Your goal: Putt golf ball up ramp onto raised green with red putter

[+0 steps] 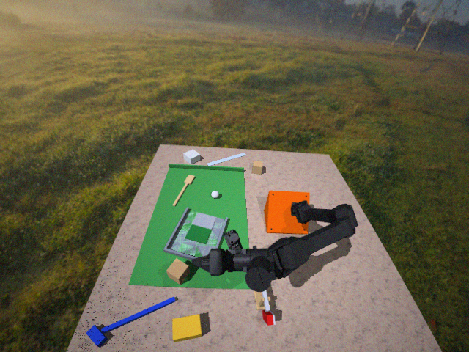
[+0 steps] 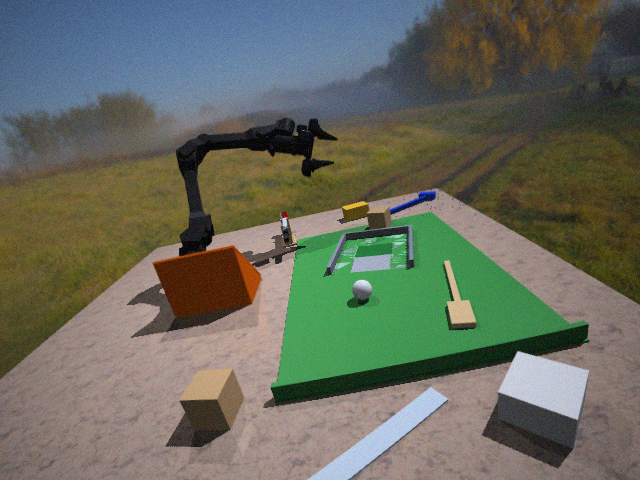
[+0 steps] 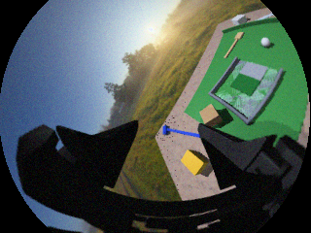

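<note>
The red putter, with its red head [image 1: 268, 317] [image 2: 284, 214] and pale shaft [image 1: 266, 301], rests at a tan stand [image 1: 259, 301] beyond the mat's corner; the arm hides part of it in the top view. The white golf ball [image 1: 215, 193] [image 2: 361, 290] [image 3: 265, 42] lies on the green mat [image 1: 157, 227] [image 2: 330, 335], in front of the grey ramp [image 1: 204, 219] [image 2: 371, 263] [image 3: 253, 70]. The raised green [image 1: 198, 234] [image 2: 374, 250] [image 3: 244, 83] lies behind the ramp inside grey walls. My gripper [image 2: 334, 150] [image 3: 169, 125] is open and empty, high above the table, away from the putter.
A tan mallet [image 1: 189, 179] [image 2: 461, 314] lies on the mat, and a tan block [image 1: 177, 270] stands near the walls. A blue putter [image 1: 138, 314], yellow block [image 1: 186, 327], orange wedge [image 1: 284, 212], white block [image 1: 191, 156], pale strip [image 1: 227, 159] and tan cube [image 1: 257, 166] surround the mat.
</note>
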